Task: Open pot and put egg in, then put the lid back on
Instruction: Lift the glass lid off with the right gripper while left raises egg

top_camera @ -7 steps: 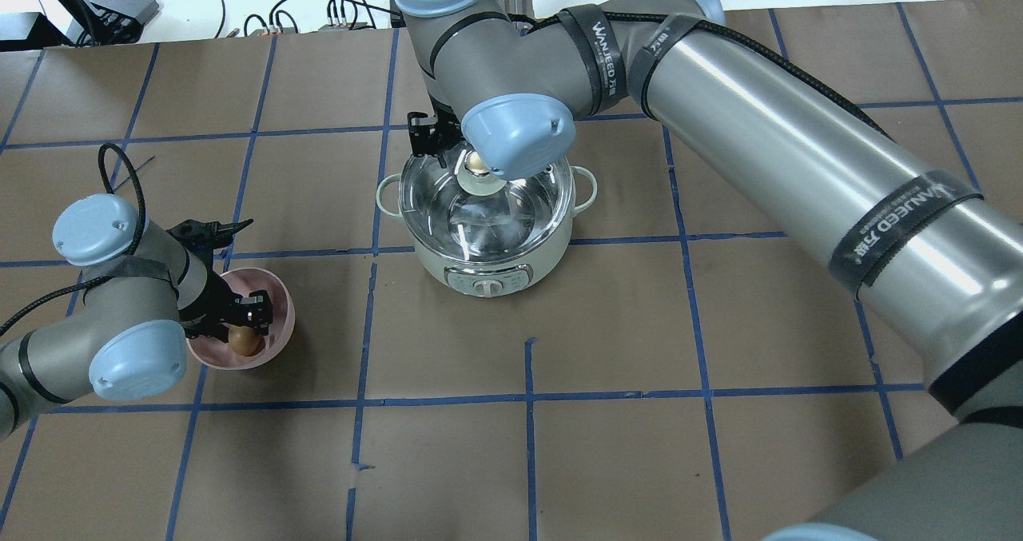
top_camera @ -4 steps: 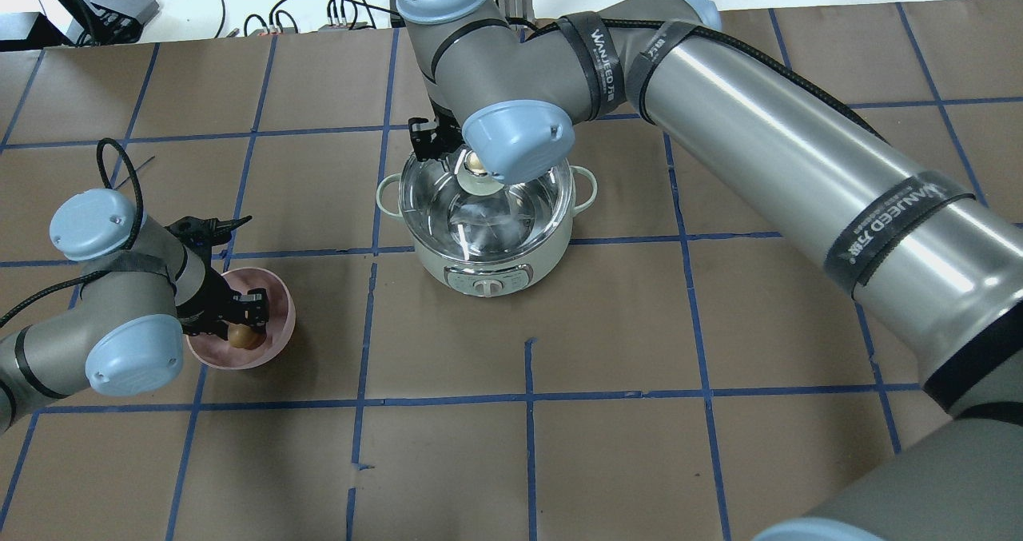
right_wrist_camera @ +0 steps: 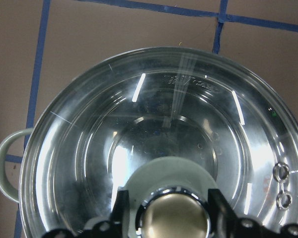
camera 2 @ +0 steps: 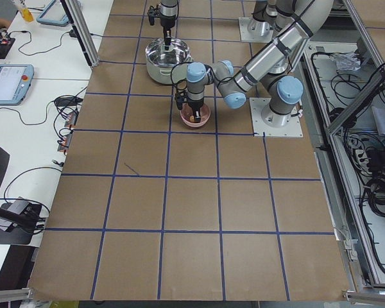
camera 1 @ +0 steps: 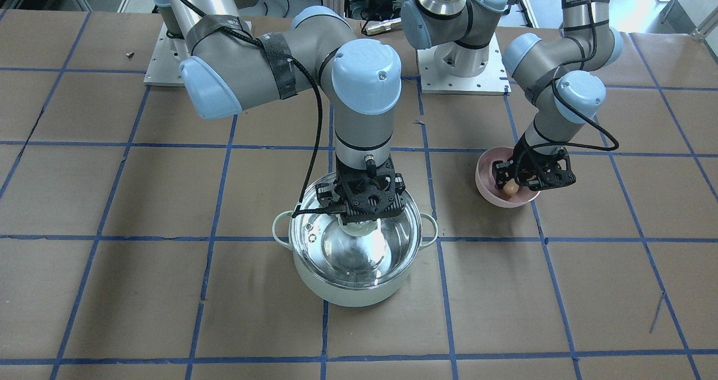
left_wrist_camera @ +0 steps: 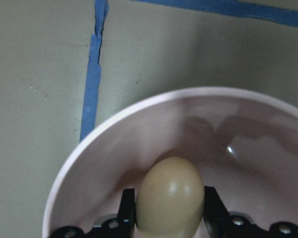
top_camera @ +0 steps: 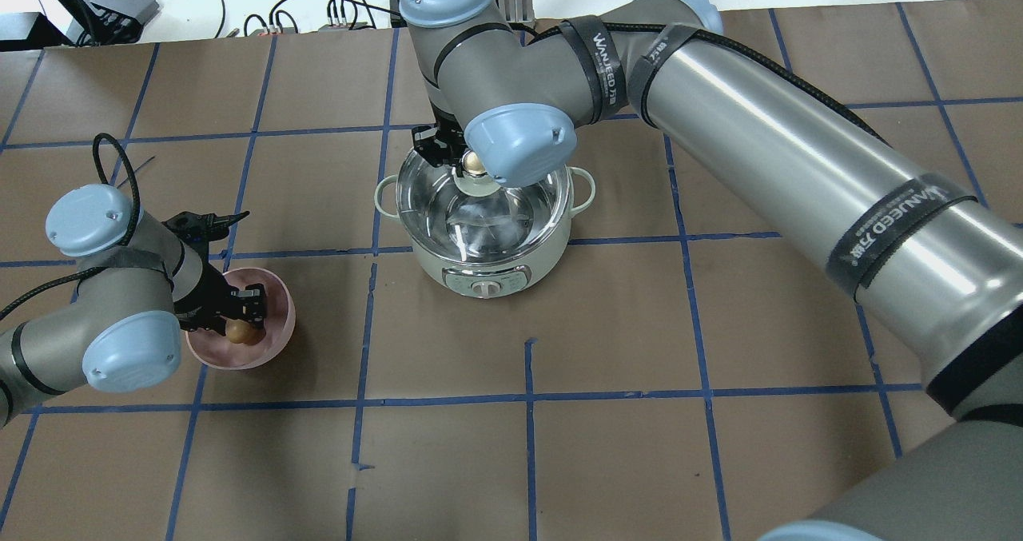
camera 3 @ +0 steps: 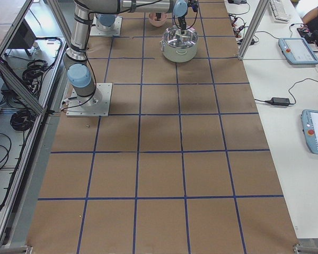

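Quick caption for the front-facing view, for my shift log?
Right gripper closed on the lid knob above the pot; left gripper closed around the egg in the pink bowl.

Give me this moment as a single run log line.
left gripper: jaws shut on egg in pink bowl | right gripper: jaws shut on lid knob | lid over pot, lift unclear

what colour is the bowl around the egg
Pale pink. The bowl shows best in the exterior front-facing view.
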